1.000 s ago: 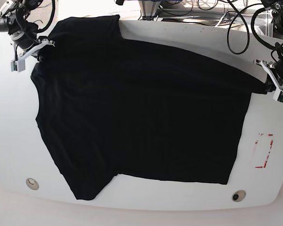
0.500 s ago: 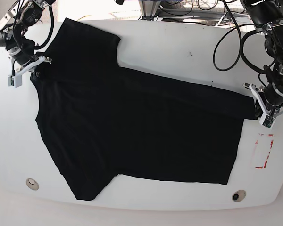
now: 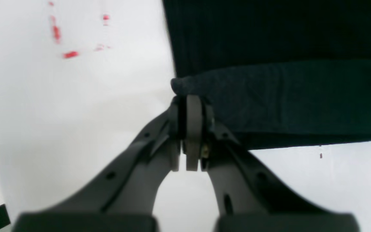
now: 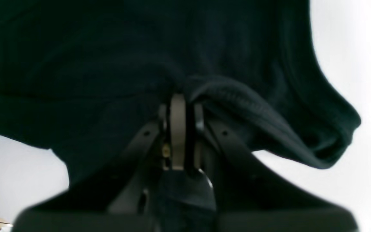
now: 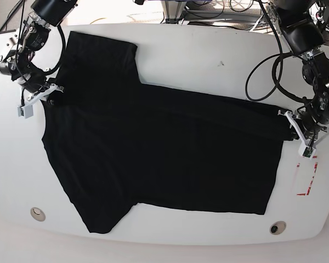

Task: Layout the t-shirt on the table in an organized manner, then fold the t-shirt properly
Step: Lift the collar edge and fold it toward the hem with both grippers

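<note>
Nearest me, the front edge of the white counter carries two small round holes, one toward the left corner and one toward the right. Just above the right-hand hole is a red dashed rectangle, bare of cloth.

The black t-shirt lies spread over the middle of the counter, flat for the most part. One sleeve reaches down toward the front edge near the left hole; the other sleeve stretches up toward the far left corner. The shirt's straight hem side runs close beside the red rectangle without covering it.

On the right of the scene, the left claw is pinched tight on a corner of the shirt. Its wrist view shows the jaws closed, with a rolled lip of dark cloth bunched at their tips and the red marks off to the side. On the left of the scene, the right claw is likewise clamped shut on the shirt's edge near the upper sleeve; from its wrist camera the fabric folds over the closed tips and droops in a loop beside them.

Beyond the counter's far edge hang black cables and the arms' upper joints.
</note>
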{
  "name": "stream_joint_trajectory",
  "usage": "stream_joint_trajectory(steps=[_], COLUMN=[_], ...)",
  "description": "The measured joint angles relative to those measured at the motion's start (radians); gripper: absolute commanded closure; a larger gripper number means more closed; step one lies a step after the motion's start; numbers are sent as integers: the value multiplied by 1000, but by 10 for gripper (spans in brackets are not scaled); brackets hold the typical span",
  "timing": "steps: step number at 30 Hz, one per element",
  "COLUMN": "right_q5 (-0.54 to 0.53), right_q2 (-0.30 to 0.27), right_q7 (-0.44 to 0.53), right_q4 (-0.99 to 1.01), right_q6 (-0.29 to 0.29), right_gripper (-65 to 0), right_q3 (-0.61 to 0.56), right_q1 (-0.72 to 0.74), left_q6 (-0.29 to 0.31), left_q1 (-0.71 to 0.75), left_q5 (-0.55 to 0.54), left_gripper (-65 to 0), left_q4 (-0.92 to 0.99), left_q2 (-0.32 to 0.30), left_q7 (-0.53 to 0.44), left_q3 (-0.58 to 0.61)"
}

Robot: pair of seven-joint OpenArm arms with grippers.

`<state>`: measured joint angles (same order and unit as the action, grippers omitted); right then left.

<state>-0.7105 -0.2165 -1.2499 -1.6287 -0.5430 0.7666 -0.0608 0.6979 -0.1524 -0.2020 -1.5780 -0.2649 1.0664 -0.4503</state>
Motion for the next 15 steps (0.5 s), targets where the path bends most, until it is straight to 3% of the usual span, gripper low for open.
stream_joint_trajectory(steps=[5,9,11,13,15], right_q5=[-2,-2,-3,0,0], right_q2=[-17,-28,-34,-41,-47], right_q7=[25,28,34,35,34], right_q4=[55,105,115,117,117], right_q6=[0,29,36,48,55], right_gripper=[-17,-146,-225,-311,-404], right_q3=[-16,-19,-19,-19,-16], right_q1=[13,31,34,34,31], left_q6=[-1,-1,0,0,2], left_q1=[-12,-12,-16,-19,-18], left_q5=[6,6,0,-2,0], left_gripper=[-6,-50,-125,-242,-406], left_q4=[70,102,126,151,166], left_q2=[-39,-72,-80,-83,-82], left_q7=[-42,-102,-111,-112,-110], left_q3=[39,110,135,148,150])
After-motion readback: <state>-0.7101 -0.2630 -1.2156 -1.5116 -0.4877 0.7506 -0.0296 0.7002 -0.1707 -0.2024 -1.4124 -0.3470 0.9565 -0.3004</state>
